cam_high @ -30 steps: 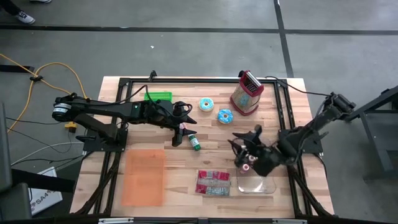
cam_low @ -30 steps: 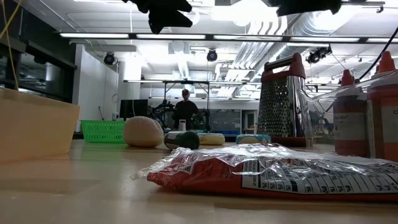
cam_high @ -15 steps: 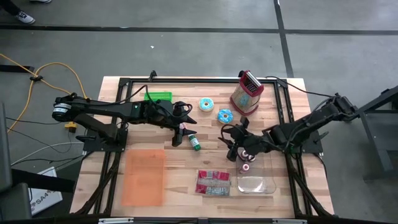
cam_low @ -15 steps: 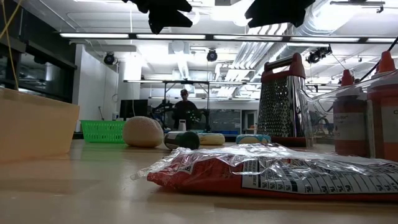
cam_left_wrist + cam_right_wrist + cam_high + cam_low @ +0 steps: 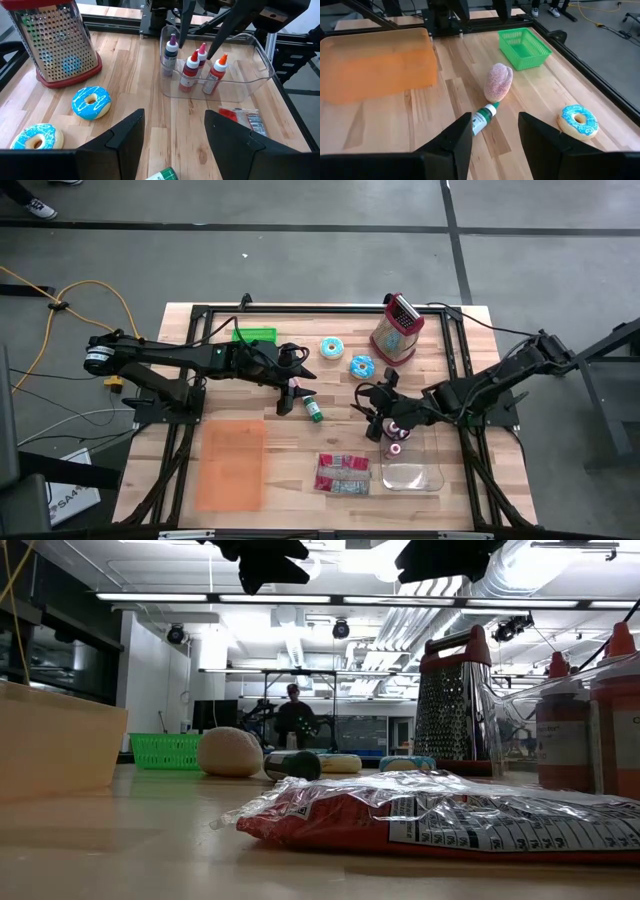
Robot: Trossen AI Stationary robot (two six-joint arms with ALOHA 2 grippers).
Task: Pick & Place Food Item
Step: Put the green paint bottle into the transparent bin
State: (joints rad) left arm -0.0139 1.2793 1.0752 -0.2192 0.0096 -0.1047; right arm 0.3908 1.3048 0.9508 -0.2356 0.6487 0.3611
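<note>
My right hand (image 5: 366, 412) hangs above the tabletop (image 5: 250, 410) with its fingers (image 5: 461, 131) parted about halfway and nothing between them. My left hand (image 5: 292, 395) waits across from it, also open and empty.

I take the food item to be the sugar-dusted pastry (image 5: 498, 82). It lies straight ahead of my right hand, just past a green-capped bottle (image 5: 482, 118) whose neck touches it or nearly does. A blue-iced donut (image 5: 578, 121) sits off to the side of that hand, toward the grater (image 5: 396, 330), and would be my second guess.

The pastry looks light and soft, a plump oblong with a grainy coat. I expect it to give under pressure and shed sugar rather than slip. A hard squeeze would dent or tear it, so I would close only until it is held.

The best hold, I judge, is across its narrow width near the middle, with my fingers on its two long flanks. Taking it end to end would ask more spread than I have. The bottle crowds the end nearest my hand, so I would come down from above and farther along the pastry, to avoid knocking the bottle into it.
</note>
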